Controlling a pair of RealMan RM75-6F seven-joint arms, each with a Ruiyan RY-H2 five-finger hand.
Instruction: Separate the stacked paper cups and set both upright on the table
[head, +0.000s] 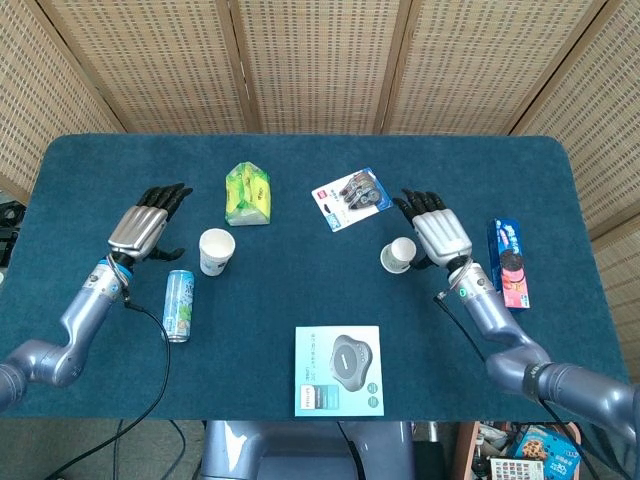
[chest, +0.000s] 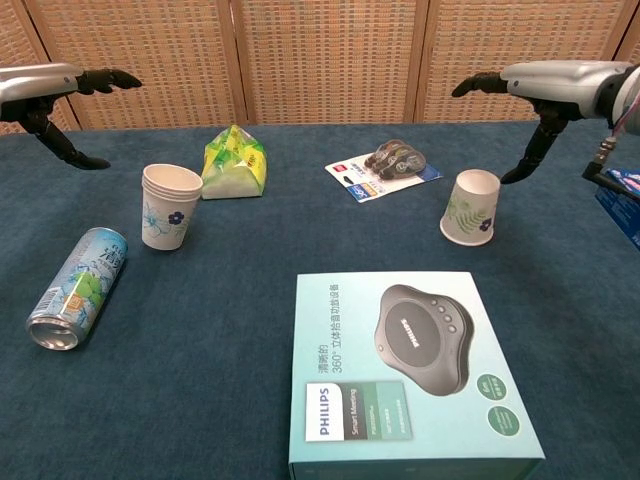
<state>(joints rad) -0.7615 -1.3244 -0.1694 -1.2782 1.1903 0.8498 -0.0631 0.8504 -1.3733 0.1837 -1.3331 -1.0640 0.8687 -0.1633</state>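
Both cups are down on the blue table (head: 300, 300) and both hands have nothing in them. The left hand (head: 146, 222) hovers at the left of the head view, fingers spread, just beside the blue-flower cup (chest: 168, 206), which stands mouth up near the lying drink can (chest: 75, 288). The right hand (head: 438, 232) sits flat and released above the leaf-print cup (chest: 471, 206) at centre right.

That right-hand cup looks wider at the base than at the top in the chest view, so it seems to stand mouth down; the head view cannot settle it. Either way, the job judged from here is to leave it standing and draw the hand away, clear of the Philips box (chest: 410, 370).

Both hands are partly cut off at the chest view's upper corners, thumbs mostly in silhouette. The left cup's rim shows stacked rings; other cups nest inside.
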